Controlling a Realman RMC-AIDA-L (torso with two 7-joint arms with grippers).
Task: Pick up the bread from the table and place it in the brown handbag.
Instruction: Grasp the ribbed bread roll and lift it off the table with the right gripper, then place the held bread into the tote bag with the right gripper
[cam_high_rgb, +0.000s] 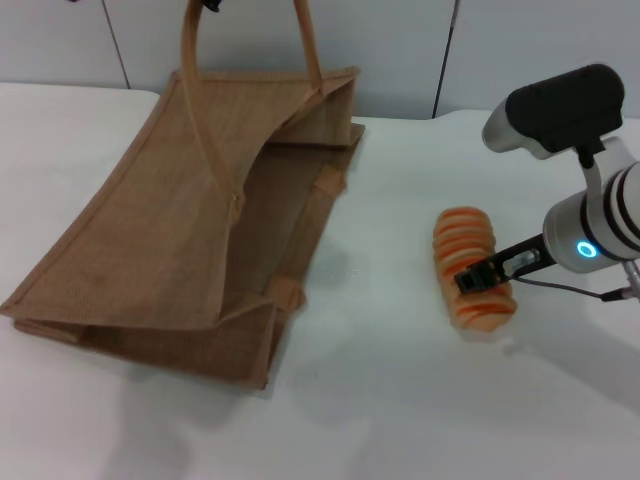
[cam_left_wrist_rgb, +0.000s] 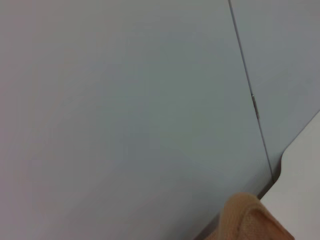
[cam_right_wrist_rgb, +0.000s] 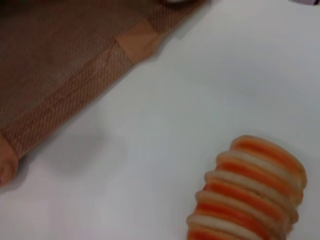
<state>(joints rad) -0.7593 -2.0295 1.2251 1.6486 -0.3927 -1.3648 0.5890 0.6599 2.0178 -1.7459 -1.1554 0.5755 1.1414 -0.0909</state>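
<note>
- Jute-brown and woven, the brown handbag (cam_high_rgb: 190, 230) lies on its side on the left of the white bench (cam_high_rgb: 400, 400), mouth towards the right; its looped handles (cam_high_rgb: 195, 90) rise at the far end and are cut off by the top edge of the head view.
- Only a corner of the bag's tan fabric (cam_left_wrist_rgb: 250, 220) shows in the left wrist view, against a grey wall panel (cam_left_wrist_rgb: 125, 100); the left end effector appears in no view.
- White bench surface lies bare between the bag and the bread, which are apart from each other.
- Right of the bag, the bread (cam_high_rgb: 470, 268) lies on the bench, its orange-grooved ridges running across it from left to right; the right wrist view cuts off its lower end (cam_right_wrist_rgb: 250, 195).
- Over the loaf's near half sits the right end effector (cam_high_rgb: 478, 277), dark-fingered, reaching in from the right. Whether its fingers are spread or closed on the loaf I cannot tell.
</note>
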